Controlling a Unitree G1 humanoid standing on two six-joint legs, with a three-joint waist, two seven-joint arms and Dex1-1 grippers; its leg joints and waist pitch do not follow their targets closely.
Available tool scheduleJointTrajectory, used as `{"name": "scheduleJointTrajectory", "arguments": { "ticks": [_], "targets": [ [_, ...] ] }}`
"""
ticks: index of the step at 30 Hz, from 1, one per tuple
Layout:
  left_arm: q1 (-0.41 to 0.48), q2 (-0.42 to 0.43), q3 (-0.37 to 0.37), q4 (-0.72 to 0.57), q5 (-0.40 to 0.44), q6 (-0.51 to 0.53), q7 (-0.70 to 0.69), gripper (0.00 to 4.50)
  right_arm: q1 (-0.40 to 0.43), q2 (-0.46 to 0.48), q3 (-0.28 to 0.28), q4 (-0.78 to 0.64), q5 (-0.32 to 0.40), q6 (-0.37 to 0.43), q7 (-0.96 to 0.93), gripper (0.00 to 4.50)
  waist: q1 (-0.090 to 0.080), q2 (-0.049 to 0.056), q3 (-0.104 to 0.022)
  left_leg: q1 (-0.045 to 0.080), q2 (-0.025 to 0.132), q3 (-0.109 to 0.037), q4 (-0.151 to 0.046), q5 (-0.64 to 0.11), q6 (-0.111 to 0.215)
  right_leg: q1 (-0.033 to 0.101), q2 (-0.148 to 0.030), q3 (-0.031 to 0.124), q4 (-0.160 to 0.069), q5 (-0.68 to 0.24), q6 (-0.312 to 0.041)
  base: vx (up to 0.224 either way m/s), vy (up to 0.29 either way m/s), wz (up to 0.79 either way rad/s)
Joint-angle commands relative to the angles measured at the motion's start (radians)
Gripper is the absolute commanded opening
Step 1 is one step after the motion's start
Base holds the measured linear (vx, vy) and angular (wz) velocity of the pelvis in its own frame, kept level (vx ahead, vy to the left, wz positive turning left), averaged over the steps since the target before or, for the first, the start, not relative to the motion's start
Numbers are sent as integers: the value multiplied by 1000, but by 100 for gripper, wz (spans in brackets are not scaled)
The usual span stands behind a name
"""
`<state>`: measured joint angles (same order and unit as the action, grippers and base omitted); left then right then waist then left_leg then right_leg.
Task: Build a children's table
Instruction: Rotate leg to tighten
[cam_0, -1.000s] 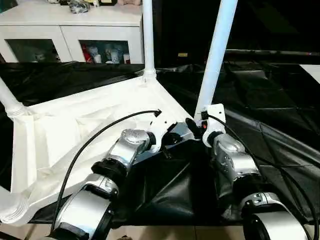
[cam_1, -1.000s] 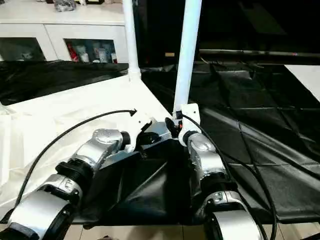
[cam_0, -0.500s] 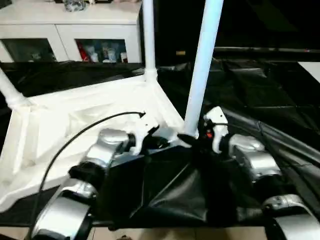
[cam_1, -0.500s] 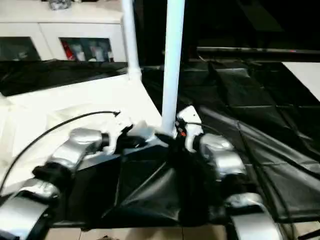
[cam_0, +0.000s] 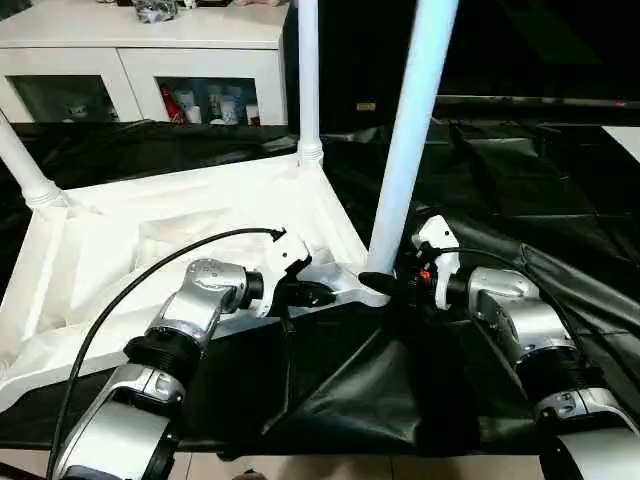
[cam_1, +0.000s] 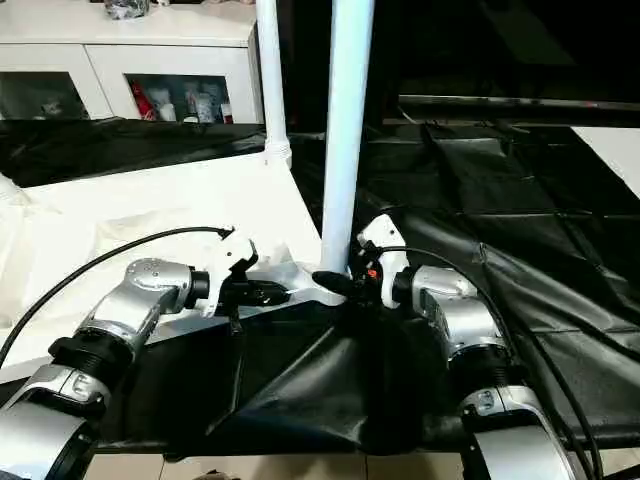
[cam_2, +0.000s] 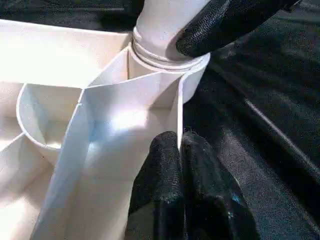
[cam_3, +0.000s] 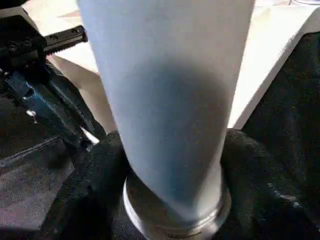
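Swung outward since earlier, right gripper (cam_0: 385, 285) clasps near leg (cam_0: 408, 150) at its corner socket; left gripper (cam_2: 181, 150), fingers pressed together, touches tabletop (cam_0: 120, 240) rim.

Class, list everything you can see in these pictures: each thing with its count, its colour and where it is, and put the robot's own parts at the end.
tabletop: one, white, lying ribbed underside up on the sheet.
legs: three in view, white, standing in corner sockets; nearest one by the grippers, one at the far corner, one at the left edge.
sheet: one, black, spread under the tabletop.
cabinet: one, white with glass doors, behind the sheet.
left gripper: one, black fingers, shut on the tabletop's rim beside the near socket.
right gripper: one, black fingers, around the near leg's base.
forearms: two, silver, foreground.
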<state>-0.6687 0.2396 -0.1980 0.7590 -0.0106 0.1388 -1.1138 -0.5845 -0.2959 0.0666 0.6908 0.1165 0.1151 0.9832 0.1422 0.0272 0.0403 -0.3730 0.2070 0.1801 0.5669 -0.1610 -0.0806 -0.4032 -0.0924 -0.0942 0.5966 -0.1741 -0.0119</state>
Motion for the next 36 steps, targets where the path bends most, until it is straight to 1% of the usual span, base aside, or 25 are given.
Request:
{"name": "scheduleJointTrajectory", "arguments": {
  "ticks": [1, 5, 7, 8, 9, 11, 12, 14, 15, 16, 18, 19, 20, 23, 24, 25, 26, 27, 28, 31, 32, 33, 34, 35, 36],
  "targets": [
    [-3, -25, 35, -22, -51, -11, 16, 0, 21, 10, 24, -5, -12, -5, -8, 260, -4, -17, -64, 11, 26, -1, -52, -175, 73, 53, -59, 46, -64, -196, -205, 0, 0, 0],
    [-27, -46, 42, 25, -21, -8, 116, 0, 42, 42, 23, -1, -35, 1, -107, 231, -6, -22, -61, 13, 24, -2, -55, -198, 61, 52, -61, 47, -71, -254, -185, 0, 0, 0],
    [-48, -68, 46, 61, -1, -8, 193, 0, 50, 82, 3, 9, -40, 11, -209, 222, -9, -22, -58, 16, 23, -2, -58, -222, 49, 49, -61, 46, -80, -315, -164, 0, 0, 0],
    [-62, -83, 50, 82, 7, 3, 239, 0, 51, 107, -13, 18, -43, 20, -279, 218, -11, -25, -56, 15, 23, -2, -60, -227, 45, 48, -62, 48, -82, -332, -157, 0, 0, 0],
    [-89, -114, 62, 124, 18, 26, 335, 0, 49, 153, -42, 35, -46, 42, -404, 216, -14, -25, -56, 18, 23, -5, -64, -242, 25, 48, -62, 48, -85, -362, -144, 0, 0, 0],
    [-101, -127, 68, 140, 22, 35, 376, 0, 48, 170, -53, 40, -46, 51, -448, 213, -15, -24, -55, 24, 22, -6, -65, -261, 17, 44, -63, 47, -91, -392, -133, 0, 0, 0],
    [-137, -168, 77, 189, 32, 48, 487, 0, 37, 230, -84, 50, -37, 80, -571, 212, -16, -22, -55, 23, 21, -5, -65, -263, 18, 44, -62, 49, -91, -389, -131, 0, 0, 0],
    [-153, -185, 78, 210, 34, 47, 521, 0, 31, 256, -95, 53, -33, 91, -624, 210, -15, -19, -55, 26, 20, -7, -66, -269, 15, 41, -62, 49, -94, -397, -126, 0, 0, 0],
    [-170, -207, 79, 232, 35, 41, 558, 0, 16, 289, -105, 60, -22, 97, -668, 210, -15, -20, -56, 23, 19, -7, -66, -266, 15, 44, -64, 49, -96, -393, -120, 0, 0, 0],
    [-170, -207, 79, 232, 35, 41, 558, 0, 16, 289, -105, 60, -22, 97, -668, 210, -14, -20, -56, 23, 19, -7, -66, -266, 15, 44, -64, 49, -96, -390, -118, 0, 0, 0],
    [-180, -217, 69, 246, 45, 21, 545, 0, 3, 296, -80, 61, -53, 75, -669, 210, -13, -15, -58, 20, 18, -8, -66, -264, 19, 46, -62, 48, -94, -368, -115, 0, 0, 0],
    [-182, -217, 60, 251, 54, 5, 528, 0, -1, 299, -80, 58, -59, 66, -673, 210, -13, -18, -58, 17, 18, -8, -67, -258, 21, 48, -62, 49, -93, -351, -115, 0, 0, 0],
    [-180, -215, 46, 252, 64, -20, 506, 0, -2, 302, -89, 52, -50, 55, -670, 210, -13, -15, -58, 17, 18, -9, -67, -260, 21, 48, -62, 48, -93, -349, -115, 0, 0, 0],
    [-180, -211, 41, 260, 65, -40, 486, 0, 2, 299, -89, 38, -50, 46, -666, 210, -13, -16, -58, 18, 19, -8, -67, -266, 26, 49, -62, 48, -92, -335, -121, 0, 0, 0],
    [-178, -204, 42, 262, 57, -57, 459, 0, 13, 290, -102, 19, -40, 31, -663, 262, -12, -18, -57, 18, 19, -7, -67, -266, 27, 49, -62, 48, -93, -339, -120, 0, 0, 0],
    [-178, -201, 43, 264, 54, -64, 449, 0, 17, 286, -108, 13, -33, 26, -663, 276, -11, -17, -57, 20, 19, -7, -67, -269, 27, 47, -64, 48, -95, -350, -119, 0, 0, 0],
    [-177, -198, 42, 263, 52, -74, 436, 0, 22, 281, -112, 8, -28, 25, -660, 276, -11, -18, -58, 18, 18, -8, -67, -266, 29, 49, -64, 48, -94, -348, -118, 0, 0, 0],
    [-177, -195, 42, 261, 52, -87, 430, 0, 26, 274, -112, 2, -27, 22, -655, 295, -12, -19, -58, 13, 18, -9, -68, -257, 34, 53, -64, 47, -92, -339, -115, 0, 0, 0],
    [-177, -193, 43, 261, 50, -101, 425, 0, 32, 266, -111, -5, -38, 13, -658, 310, -13, -19, -59, 15, 19, -9, -68, -256, 34, 52, -63, 48, -91, -335, -116, 0, 0, 0],
    [-175, -187, 46, 258, 47, -143, 400, 0, 50, 243, -118, -36, -52, -8, -671, 310, -13, -21, -56, 16, 19, -8, -69, -257, 32, 50, -63, 48, -95, -351, -111, 0, 0, 0],
    [-171, -185, 51, 249, 43, -186, 399, 0, 70, 229, -132, -70, -39, -13, -664, 310, -11, -24, -57, 14, 18, -8, -68, -246, 37, 52, -64, 48, -95, -354, -109, 0, 0, 0],
    [-169, -186, 59, 245, 35, -191, 394, 0, 82, 222, -136, -91, -33, -15, -654, 310, -10, -25, -57, 14, 18, -7, -67, -240, 40, 52, -64, 48, -94, -350, -107, 0, 0, 0],
    [-162, -176, 63, 220, 21, -180, 354, 44, 128, 198, -141, -166, -3, 1, -597, 321, -9, -24, -58, 13, 19, -7, -66, -229, 45, 51, -64, 49, -92, -336, -110, 0, 0, 0],
    [-162, -175, 63, 218, 20, -179, 350, 44, 132, 195, -140, -172, -1, 3, -591, 321, -3, -26, -59, 14, 20, -5, -64, -218, 58, 52, -64, 49, -91, -319, -106, 0, 0, 0],
    [-148, -160, 59, 182, 10, -157, 304, 56, 182, 161, -130, -245, 22, 15, -521, 321, 0, -29, -60, 9, 20, -7, -63, -196, 69, 59, -64, 49, -86, -285, -113, 0, 0, 0]
  ]
}}
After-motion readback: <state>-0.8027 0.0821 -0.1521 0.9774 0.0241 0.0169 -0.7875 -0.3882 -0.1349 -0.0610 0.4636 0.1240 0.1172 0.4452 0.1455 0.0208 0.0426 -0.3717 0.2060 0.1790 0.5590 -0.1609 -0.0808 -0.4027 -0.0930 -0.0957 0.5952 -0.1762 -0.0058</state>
